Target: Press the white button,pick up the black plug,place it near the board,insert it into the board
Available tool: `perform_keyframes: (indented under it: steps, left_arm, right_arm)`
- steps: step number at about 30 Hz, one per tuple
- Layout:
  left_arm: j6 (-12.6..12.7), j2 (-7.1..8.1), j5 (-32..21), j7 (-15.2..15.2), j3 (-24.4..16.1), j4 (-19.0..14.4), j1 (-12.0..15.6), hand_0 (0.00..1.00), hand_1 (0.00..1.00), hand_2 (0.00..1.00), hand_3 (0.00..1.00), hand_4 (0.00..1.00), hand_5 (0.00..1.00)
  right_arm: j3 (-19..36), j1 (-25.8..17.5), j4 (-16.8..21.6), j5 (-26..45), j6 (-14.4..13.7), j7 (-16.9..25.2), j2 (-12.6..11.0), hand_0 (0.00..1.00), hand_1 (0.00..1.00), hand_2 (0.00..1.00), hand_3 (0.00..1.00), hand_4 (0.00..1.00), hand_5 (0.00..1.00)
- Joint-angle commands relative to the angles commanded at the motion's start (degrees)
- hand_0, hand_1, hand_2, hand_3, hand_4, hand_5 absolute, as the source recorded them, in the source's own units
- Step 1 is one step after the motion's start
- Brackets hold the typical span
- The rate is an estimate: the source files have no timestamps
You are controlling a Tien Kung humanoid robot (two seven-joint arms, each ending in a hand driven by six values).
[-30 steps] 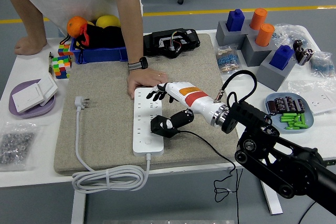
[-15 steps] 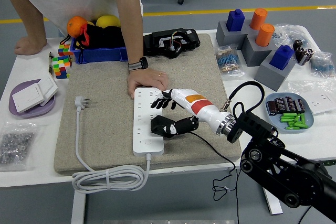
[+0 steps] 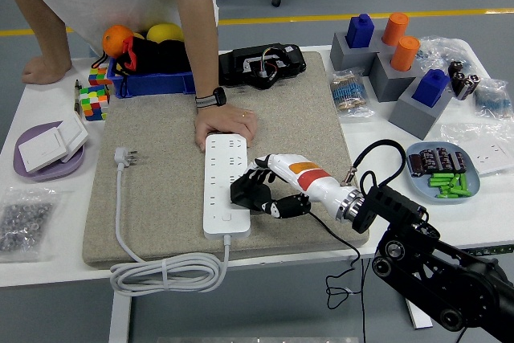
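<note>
The right hand (image 3: 269, 190) had its fingers (image 3: 259, 180) curled over the black plug (image 3: 245, 193), apparently gripping it, atop the white power strip (image 3: 226, 185) near the table's (image 3: 48, 222) front edge; a person's hand (image 3: 225, 124) steadied the strip's far end.

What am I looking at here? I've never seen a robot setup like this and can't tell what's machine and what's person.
The one picture comes from a camera on the robot's head, looking down over a white table. The black arm from the right ends in the robot's right hand, its fingers closed on a black plug at a white power strip lying on a beige mat. A person's hand rests on the strip's far end. The robot's left arm isn't visible.
</note>
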Motion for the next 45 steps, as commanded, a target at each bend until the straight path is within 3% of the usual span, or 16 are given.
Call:
perform_keyframes:
  steps: [7, 8, 14, 32, 45]
  left_arm:
    - [0.0, 0.04, 0.0, 0.0, -0.1, 0.0, -0.1, 0.824, 0.788, 0.744, 0.791, 0.574, 0.479]
    - [0.0, 0.04, 0.0, 0.0, -0.1, 0.0, -0.1, 0.824, 0.788, 0.743, 0.791, 0.575, 0.478]
    - [0.0, 0.04, -0.1, 0.0, -0.1, 0.0, -0.1, 0.824, 0.788, 0.743, 0.791, 0.575, 0.479]
    - [0.0, 0.20, -0.4, 0.1, 0.2, 0.0, -0.2, 0.824, 0.787, 0.744, 0.791, 0.574, 0.482]
    - [-0.1, 0.27, 0.2, 0.1, -0.1, 0.0, 0.1, 0.824, 0.787, 0.743, 0.791, 0.574, 0.482]
  right_arm:
    - [-0.6, -0.1, -0.2, 0.3, 0.1, 0.0, 0.5, 0.551, 0.590, 0.587, 0.595, 0.779, 0.002]
    - [-0.7, -0.1, -0.3, 0.4, 0.1, 0.0, 0.6, 0.615, 0.635, 0.606, 0.597, 0.772, 0.002]
    - [-1.7, 0.2, -0.1, 0.7, -0.2, 0.3, 0.6, 0.640, 0.650, 0.613, 0.598, 0.771, 0.002]
    - [-4.3, 2.8, -1.0, 1.0, -0.3, 0.9, 1.7, 0.645, 0.652, 0.613, 0.596, 0.770, 0.002]
    - [-5.8, 3.1, 1.6, 1.7, 0.2, 1.0, 1.6, 0.639, 0.643, 0.607, 0.590, 0.775, 0.002]
